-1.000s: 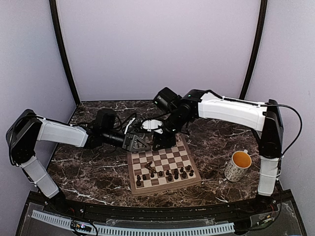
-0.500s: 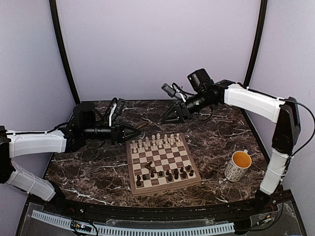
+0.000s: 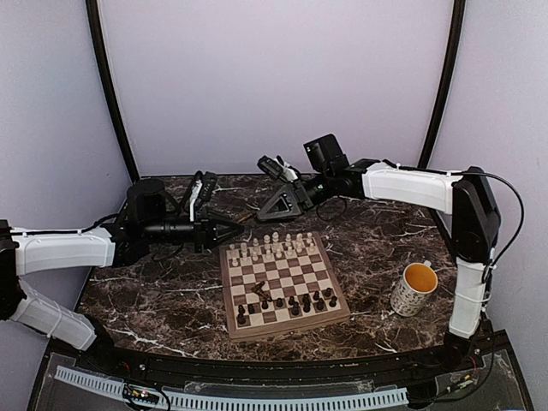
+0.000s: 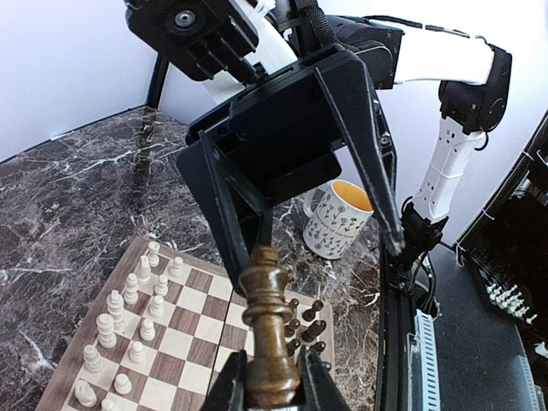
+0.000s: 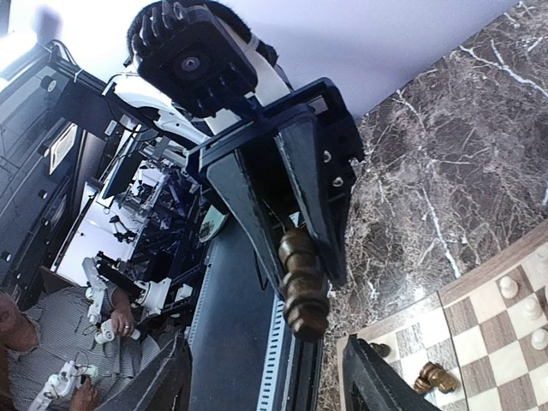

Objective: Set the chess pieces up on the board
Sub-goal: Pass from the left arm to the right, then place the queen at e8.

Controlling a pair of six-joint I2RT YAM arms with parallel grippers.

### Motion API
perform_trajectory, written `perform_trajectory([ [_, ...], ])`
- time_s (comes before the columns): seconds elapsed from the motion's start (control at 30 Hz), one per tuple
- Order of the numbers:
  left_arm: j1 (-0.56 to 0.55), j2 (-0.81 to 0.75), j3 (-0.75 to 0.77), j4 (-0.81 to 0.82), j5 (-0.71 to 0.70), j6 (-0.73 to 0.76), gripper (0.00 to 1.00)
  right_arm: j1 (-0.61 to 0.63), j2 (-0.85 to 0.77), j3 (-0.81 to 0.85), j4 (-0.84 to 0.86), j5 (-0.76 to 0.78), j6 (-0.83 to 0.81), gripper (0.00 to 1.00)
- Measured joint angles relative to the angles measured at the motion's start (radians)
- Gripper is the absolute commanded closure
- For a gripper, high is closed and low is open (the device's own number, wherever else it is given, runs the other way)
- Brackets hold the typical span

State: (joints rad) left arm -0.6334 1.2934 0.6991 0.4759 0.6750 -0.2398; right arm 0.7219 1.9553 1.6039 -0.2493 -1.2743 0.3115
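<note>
Currently: left gripper (image 4: 272,387), clamped narrowly on a turned, glossy dark-brown chess piece (image 4: 271,325), held in the air beyond the board's far-left corner. Right gripper (image 5: 267,377), jaws wide, empty. Checkered wooden board (image 3: 226,287) on a veined marble table (image 3: 154,291). The held piece shows clearly from both wrists but is indistinct from above.

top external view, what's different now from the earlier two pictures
The left gripper and right gripper were down at the far edge of the board a second ago; both pulled away, the left swinging out left, now shut on a dark piece. In the last half second the right, open, moved left toward it. The pieces on the board and the mug stayed put.
</note>
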Motion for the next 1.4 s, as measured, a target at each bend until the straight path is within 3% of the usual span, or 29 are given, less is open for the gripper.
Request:
perform_trajectory([
  [0.53,0.0,0.022,0.005,0.001,0.031,0.001,0.94,0.023,0.071,0.006,0.211,-0.024,0.216,0.86],
  [0.67,0.0,0.022,0.005,-0.004,0.029,0.001,0.84,0.022,0.072,-0.007,0.248,-0.026,0.249,0.91],
  [0.7,0.0,0.022,0.005,-0.005,0.026,0.002,0.76,0.022,0.072,-0.007,0.244,-0.023,0.244,0.91],
  [0.8,0.0,0.023,0.006,-0.018,0.011,0.01,0.55,0.022,0.076,0.036,0.13,0.008,0.138,0.93],
  [0.97,0.0,0.011,0.005,-0.059,-0.042,0.034,0.39,0.028,0.075,0.188,-0.171,0.211,-0.194,0.94],
  [1.1,0.0,-0.052,0.003,-0.101,-0.106,0.082,0.24,0.033,0.016,0.167,-0.306,0.388,-0.385,0.93],
  [1.2,0.005,-0.122,0.003,-0.131,-0.19,0.114,0.19,0.049,-0.039,0.112,-0.401,0.526,-0.523,0.93],
  [1.4,0.099,-0.188,0.003,-0.143,-0.36,0.112,0.19,0.15,-0.104,0.043,-0.549,0.735,-0.709,0.93],
])
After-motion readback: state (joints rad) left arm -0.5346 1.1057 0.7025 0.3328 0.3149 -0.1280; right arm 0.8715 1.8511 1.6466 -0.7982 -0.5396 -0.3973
